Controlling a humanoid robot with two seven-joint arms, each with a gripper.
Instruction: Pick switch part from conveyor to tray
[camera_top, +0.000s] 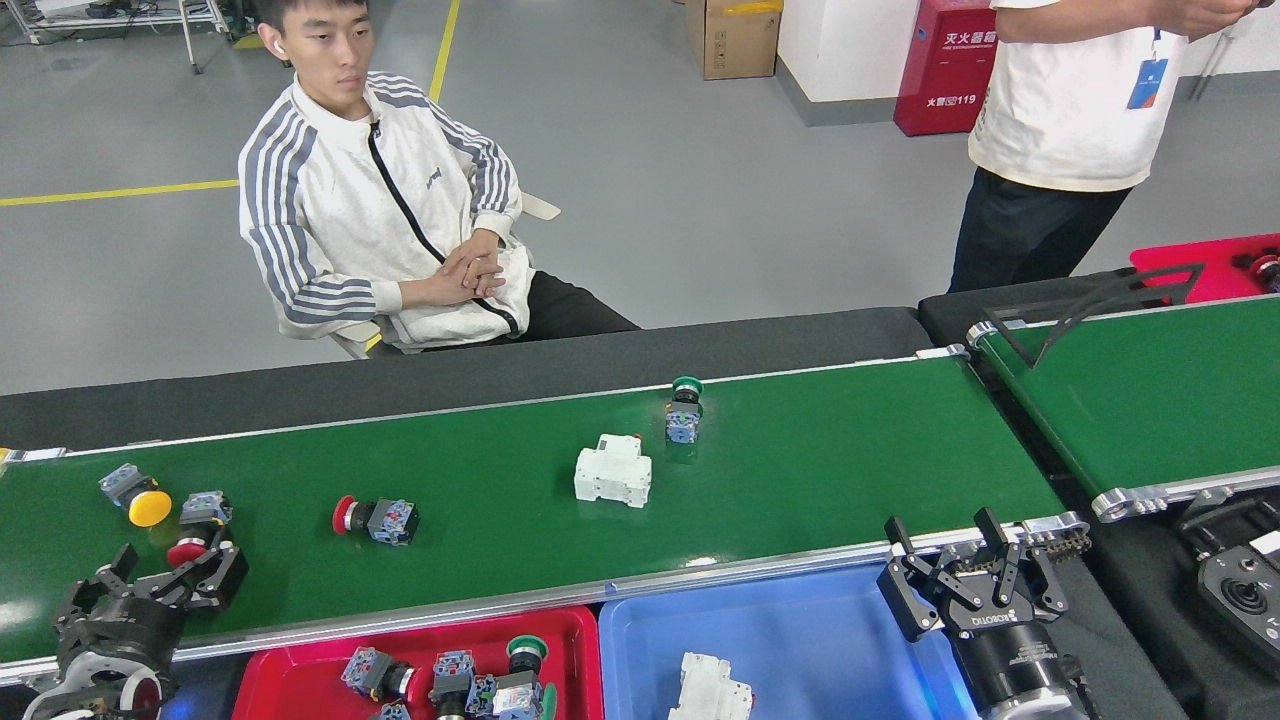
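Grey workshop floor with a yellow line across the upper frame; seated person in a white striped jacket (375, 215) at upper left, hands clasped, and a standing person in a white T-shirt (1065, 100) at upper right beside a red cabinet (935, 65). Across the middle, the conveyor (800, 480), dark green with silver rails, carrying a green-capped switch part (684, 410) lying on its side near the far rail, a white breaker (613, 472) just beside it toward centre, a red-capped switch part (375, 518) lying on its side left of centre, and at far left a yellow-capped switch part (135, 495) near a second red-capped one (200, 530). Lower left: left gripper (150, 590) over the belt's near edge, fingers spread wide, holding nothing, close to that second red-capped part. Lower right: right gripper (960, 580) above the near rail, fingers likewise spread wide and empty. Bottom centre: red tray (290, 670) holding several switch parts, touching a blue tray (800, 640) with one white breaker inside. Right edge: a shorter green belt (1150, 400) with a black bracket.
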